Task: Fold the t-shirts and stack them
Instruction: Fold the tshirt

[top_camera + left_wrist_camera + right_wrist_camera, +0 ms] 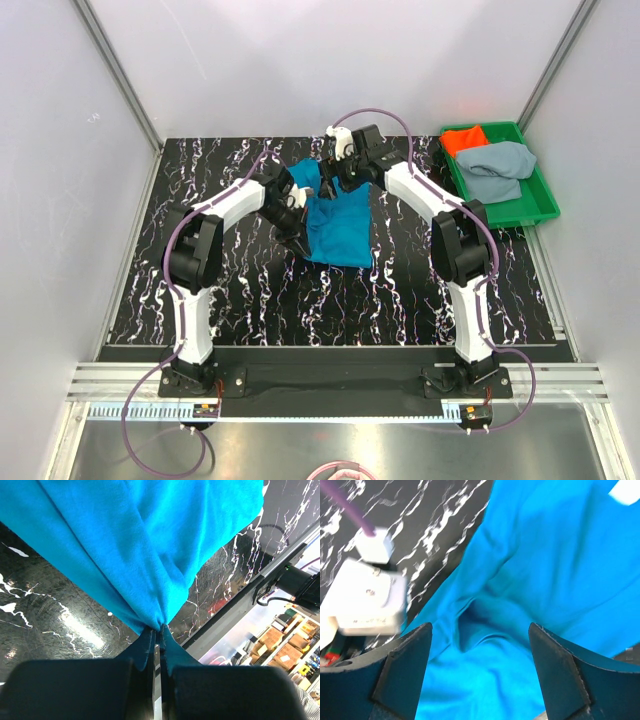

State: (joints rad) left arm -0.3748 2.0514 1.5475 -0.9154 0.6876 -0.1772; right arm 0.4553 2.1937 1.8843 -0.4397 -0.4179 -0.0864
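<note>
The teal-blue t-shirt [340, 225] lies partly bunched in the middle of the black marbled table [230, 290]. My left gripper [160, 629] is shut on a pinched fold at the shirt's left edge, and the cloth [150, 545] fans out from the fingertips. My right gripper [480, 630] hangs open just above the shirt's far part [545, 565], with nothing between its fingers [405, 665]. In the top view the left gripper [295, 220] is at the shirt's left side and the right gripper [335, 170] at its far end. An orange-red t-shirt [463, 138] and a grey-blue t-shirt [497, 165] lie in the tray.
A green plastic tray [540, 208] stands at the table's far right corner. White walls with metal rails close in the table on three sides. The two wrists are close together over the shirt, and the left arm's white connector [367, 600] is beside the right gripper.
</note>
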